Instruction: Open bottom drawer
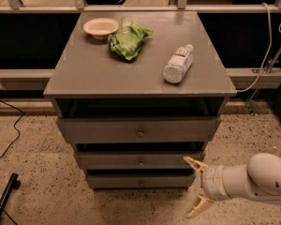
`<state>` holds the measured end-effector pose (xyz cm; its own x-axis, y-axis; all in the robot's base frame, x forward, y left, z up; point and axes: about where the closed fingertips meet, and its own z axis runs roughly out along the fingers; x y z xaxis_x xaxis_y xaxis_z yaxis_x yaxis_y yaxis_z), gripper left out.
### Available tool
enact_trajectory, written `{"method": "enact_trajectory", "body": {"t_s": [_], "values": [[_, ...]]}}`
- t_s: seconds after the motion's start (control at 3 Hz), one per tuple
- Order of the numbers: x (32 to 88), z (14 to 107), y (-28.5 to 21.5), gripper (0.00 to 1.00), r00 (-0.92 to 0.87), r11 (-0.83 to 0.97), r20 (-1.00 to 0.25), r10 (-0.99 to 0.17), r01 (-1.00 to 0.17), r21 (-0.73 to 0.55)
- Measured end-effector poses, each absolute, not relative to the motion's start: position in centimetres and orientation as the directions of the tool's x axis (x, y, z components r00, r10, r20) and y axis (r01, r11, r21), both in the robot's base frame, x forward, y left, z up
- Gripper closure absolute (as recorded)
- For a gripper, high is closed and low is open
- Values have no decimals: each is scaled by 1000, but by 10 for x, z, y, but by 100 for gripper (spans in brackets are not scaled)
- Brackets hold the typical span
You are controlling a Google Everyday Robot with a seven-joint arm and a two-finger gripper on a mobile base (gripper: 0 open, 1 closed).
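Jaws spread, right of bottom drawer (122, 181) of 3 | 1 bottle (178, 63)

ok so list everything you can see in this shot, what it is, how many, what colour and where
bowl: one, cream, back left of the cabinet top
bag: one, green, crumpled, just right of the bowl
bottle: one, clear plastic with a white label, lying on its side on the right of the top
cabinet: one, grey, centre, on a speckled floor
top drawer: one, grey, widest
middle drawer: one, grey
bottom drawer: one, grey, lowest, small knob at its centre
cables: one white at right, one black on the floor at left
arm: one, white, lower right
claw: one, tan fingers, open, by the bottom drawer's right end
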<state>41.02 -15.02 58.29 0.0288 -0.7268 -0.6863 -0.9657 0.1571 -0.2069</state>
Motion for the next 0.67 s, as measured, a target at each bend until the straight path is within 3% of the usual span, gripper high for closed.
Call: {"method": "enact_trajectory", "body": {"t_s": [0.33, 0.67], "values": [[415, 498, -156, 0, 118, 49, -649, -751, -971, -233], [423, 490, -162, 0, 167, 50, -733, -660, -963, -264]]}}
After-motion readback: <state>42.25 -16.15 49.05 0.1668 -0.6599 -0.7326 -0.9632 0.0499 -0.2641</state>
